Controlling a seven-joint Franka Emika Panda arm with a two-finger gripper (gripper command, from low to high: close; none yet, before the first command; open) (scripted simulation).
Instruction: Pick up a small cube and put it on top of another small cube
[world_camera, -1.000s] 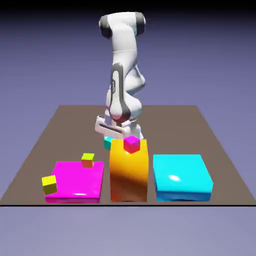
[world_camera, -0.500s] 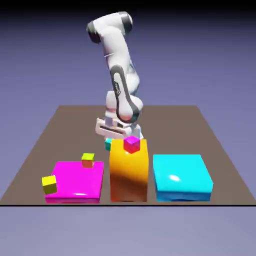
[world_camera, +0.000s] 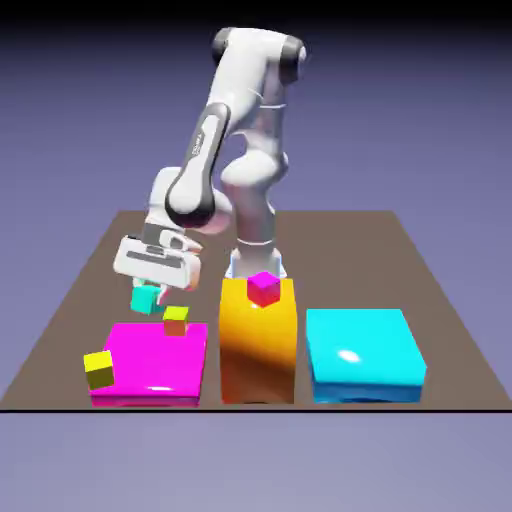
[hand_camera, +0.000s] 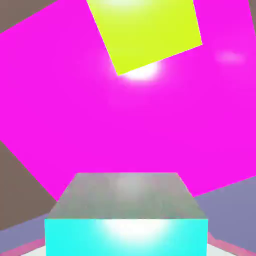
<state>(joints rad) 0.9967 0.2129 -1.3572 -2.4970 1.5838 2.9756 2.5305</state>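
**Teal cube carried over magenta block: risks at placement**

Exterior view
- Gripper (world_camera: 150, 290): hangs over the far edge of the flat magenta block (world_camera: 150, 362), at the exterior view's left.
- Teal cube (world_camera: 146, 298): in the air, pinched between the fingers, clear of every surface.
- Yellow cube on the block (world_camera: 176, 320): just beside and below the teal cube, toward the exterior view's right. Likely the target.
- Second yellow cube (world_camera: 99, 369): at the block's near left corner, well apart.
- Magenta cube (world_camera: 264, 288): on top of the orange block (world_camera: 258, 340). Cyan block (world_camera: 363, 355) on the desk (world_camera: 440, 300), untouched.
- Risk: the teal cube is not yet centred over its neighbour; a descent from here could clip that cube's edge and shove it across the glossy block.

Hand view
- Teal cube (hand_camera: 126, 220): fills the bottom, hiding the fingers.
- Yellow cube (hand_camera: 147, 32): at the top, rotated against the teal cube's edges.
- Risk: this skew means the faces may meet corner-on, leaving a poor overlap; the teal cube could then tip or slide off on release. An early release would drop it onto the block.
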